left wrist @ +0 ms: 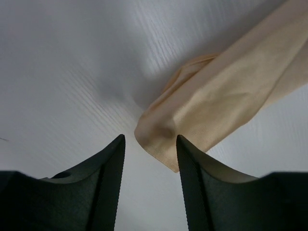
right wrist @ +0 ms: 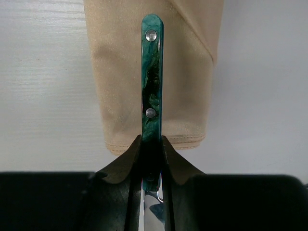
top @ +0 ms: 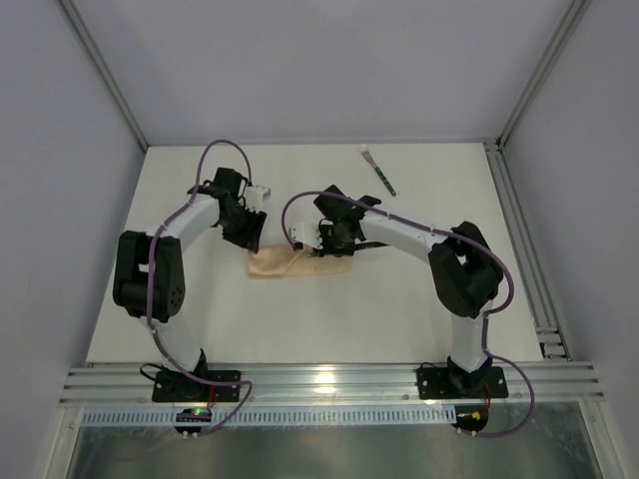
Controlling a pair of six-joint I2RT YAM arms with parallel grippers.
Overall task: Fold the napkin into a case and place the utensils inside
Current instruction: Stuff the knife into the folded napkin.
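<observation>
Evidently the folding is done and the loading has begun: the napkin lies as a narrow case (right wrist: 120, 72) flat on the table (top: 449, 299), between the two arms. The right tool (right wrist: 151, 140) is clenched on a green-handled utensil (right wrist: 152, 72), gripping it low on the handle. The handle points forward over the case and the silvery end trails behind the jaws. From the wrist view the handle seems to lie above the cloth rather than inside it, though I cannot tell for sure.

The left tool (left wrist: 149, 139) sits at the other end of the case. Its jaws are apart and grasp nothing, and a cloth corner lies just ahead of its right finger.

Next, I judge, the handle has to find the diagonal flap edge and slide under it. The left tool may need to pin or lift the cloth so the case does not skid or bunch.

A fork (top: 377, 168) waits at the far side of the table, well apart. The right tool lies between it and the case.
</observation>
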